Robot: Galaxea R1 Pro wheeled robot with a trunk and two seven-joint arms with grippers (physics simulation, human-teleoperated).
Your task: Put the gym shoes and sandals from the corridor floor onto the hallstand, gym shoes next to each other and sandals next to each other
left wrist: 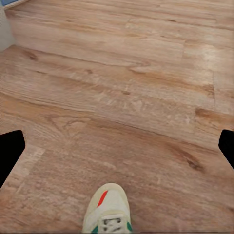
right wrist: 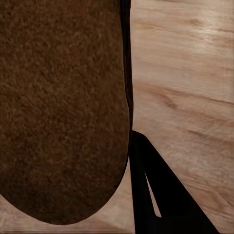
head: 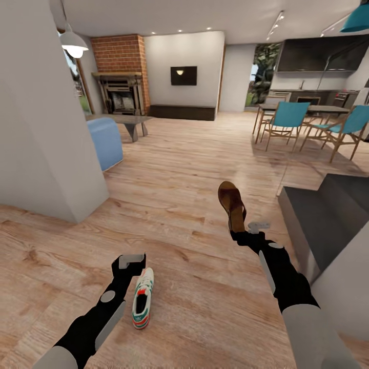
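**Sandal held aloft by right pincer; gym shoe lying on floor beside left pincer**

One brown sandal [head: 231, 204] is being gripped at its heel end by the right pincer [head: 243, 235], which is clamped on it; the sandal is being held upright above the corridor floor [head: 195, 169], at about 4 o'clock in the head view. In the right wrist view its tan-brown footbed [right wrist: 63, 107] is being seen close up, with a dark finger [right wrist: 156, 195] alongside.

One white gym shoe [head: 143, 299] is lying on the floor at about 7 o'clock, just beside the left pincer [head: 131, 260], apart from it. The left pincer is being held spread wide, nothing between its fingers [left wrist: 10, 151]; the shoe's toe [left wrist: 108, 209] is being seen below it.

Dark grey steps [head: 328, 210] are being seen at 3 o'clock.
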